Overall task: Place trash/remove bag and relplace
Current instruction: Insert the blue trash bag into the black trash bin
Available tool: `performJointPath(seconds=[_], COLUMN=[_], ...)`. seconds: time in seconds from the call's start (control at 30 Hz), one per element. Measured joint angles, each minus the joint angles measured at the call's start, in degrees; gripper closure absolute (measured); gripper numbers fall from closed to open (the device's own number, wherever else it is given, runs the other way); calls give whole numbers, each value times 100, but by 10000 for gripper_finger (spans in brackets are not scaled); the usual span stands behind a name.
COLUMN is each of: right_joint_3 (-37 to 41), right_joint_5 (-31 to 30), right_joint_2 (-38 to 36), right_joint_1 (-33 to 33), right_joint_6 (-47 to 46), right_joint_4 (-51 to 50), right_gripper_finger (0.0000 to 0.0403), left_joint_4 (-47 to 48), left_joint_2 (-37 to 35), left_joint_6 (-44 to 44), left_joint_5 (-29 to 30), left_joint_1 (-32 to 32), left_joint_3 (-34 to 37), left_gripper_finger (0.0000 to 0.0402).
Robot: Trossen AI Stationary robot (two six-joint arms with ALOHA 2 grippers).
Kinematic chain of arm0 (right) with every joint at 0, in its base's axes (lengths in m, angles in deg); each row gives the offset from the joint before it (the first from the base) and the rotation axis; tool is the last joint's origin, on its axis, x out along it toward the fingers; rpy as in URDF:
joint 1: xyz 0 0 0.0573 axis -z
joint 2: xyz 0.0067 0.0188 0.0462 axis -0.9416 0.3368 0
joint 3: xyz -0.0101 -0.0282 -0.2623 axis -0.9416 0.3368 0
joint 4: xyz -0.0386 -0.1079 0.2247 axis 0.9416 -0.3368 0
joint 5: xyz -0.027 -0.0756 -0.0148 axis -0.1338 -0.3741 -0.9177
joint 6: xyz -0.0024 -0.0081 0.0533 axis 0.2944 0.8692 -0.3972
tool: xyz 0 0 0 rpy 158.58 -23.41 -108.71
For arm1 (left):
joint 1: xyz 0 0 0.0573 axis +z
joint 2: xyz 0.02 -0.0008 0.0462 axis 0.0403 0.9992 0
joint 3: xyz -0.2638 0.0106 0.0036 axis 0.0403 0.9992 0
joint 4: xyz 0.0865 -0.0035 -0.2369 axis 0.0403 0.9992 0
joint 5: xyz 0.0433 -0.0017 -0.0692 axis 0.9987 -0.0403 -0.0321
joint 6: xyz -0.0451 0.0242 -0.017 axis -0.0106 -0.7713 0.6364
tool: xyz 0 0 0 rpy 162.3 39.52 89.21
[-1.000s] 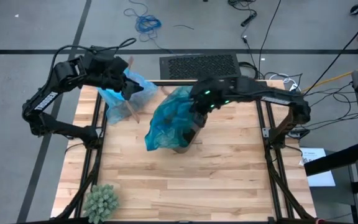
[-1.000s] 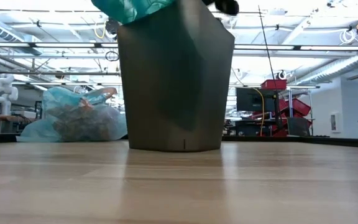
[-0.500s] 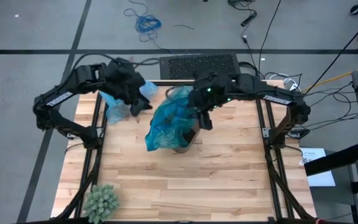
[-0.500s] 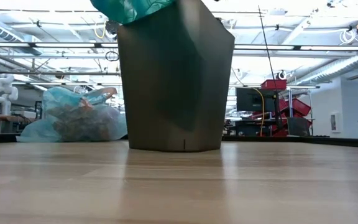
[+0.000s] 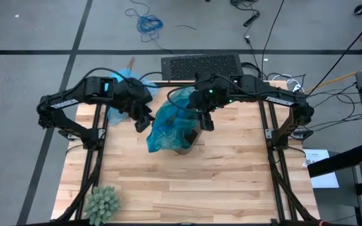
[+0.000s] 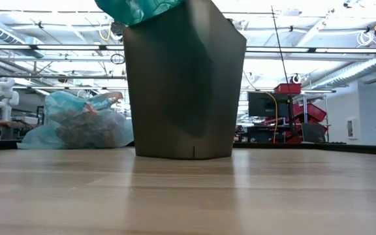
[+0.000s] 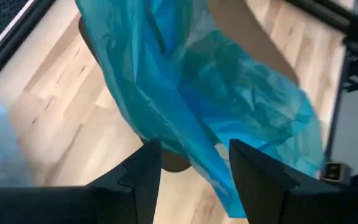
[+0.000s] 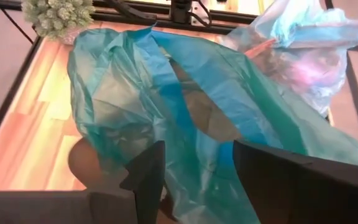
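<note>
Both grippers stood spread and empty over the teal bag (image 5: 171, 122), which draped lopsidedly over the bin (image 6: 183, 85). It lay just ahead of the right gripper (image 5: 207, 120), the nearer one; the left gripper (image 5: 142, 120) hovered beside it. Behind the left fingers (image 7: 143, 177), the filled light-blue bag (image 6: 77, 121) rested on the table (image 5: 187, 182).

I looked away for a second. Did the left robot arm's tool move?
Yes. The left tool moved from over the light blue bag toward the bin with the teal bag.
</note>
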Motion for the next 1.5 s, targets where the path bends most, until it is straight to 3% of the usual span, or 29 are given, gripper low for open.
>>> performJointPath(seconds=[0.17, 0.3, 0.47, 0.73, 0.9, 1.03, 1.2, 1.37, 1.5], right_joint_3=[0, 2, 2, 2, 2, 10, 7, 7, 7], right_joint_5=[69, 1058, 1633, 3329, 3970, 3945, 3909, 3103, 1994], right_joint_2=[97, 372, 733, 1344, 1644, 1712, 1648, 1354, 1001], right_joint_1=[-36, -39, -7, 371, 476, 391, 209, -71, -389], right_joint_6=[614, 694, 550, -463, -1014, -982, -873, -892, -898], right_joint_4=[120, 670, 1241, 2106, 2499, 2491, 2482, 2169, 1918], right_gripper_finger=[222, 222, 222, 222, 224, 262, 381, 400, 402], left_joint_4=[289, 570, 654, 507, 450, 451, 517, 672, 433], left_joint_2=[247, 281, -50, -683, -769, -729, -658, -676, -769], left_joint_6=[34, 225, 691, 1197, 1253, 1255, 1252, 1249, 1251], left_joint_5=[110, 149, 311, 314, 285, 287, 433, 831, 942], left_joint_1=[-94, -92, -90, -92, -92, -92, -92, -92, -90], left_joint_3=[0, 0, 0, -4, -4, -5, -5, -4, -8], left_gripper_finger=[219, 219, 238, 292, 309, 311, 315, 356, 396])
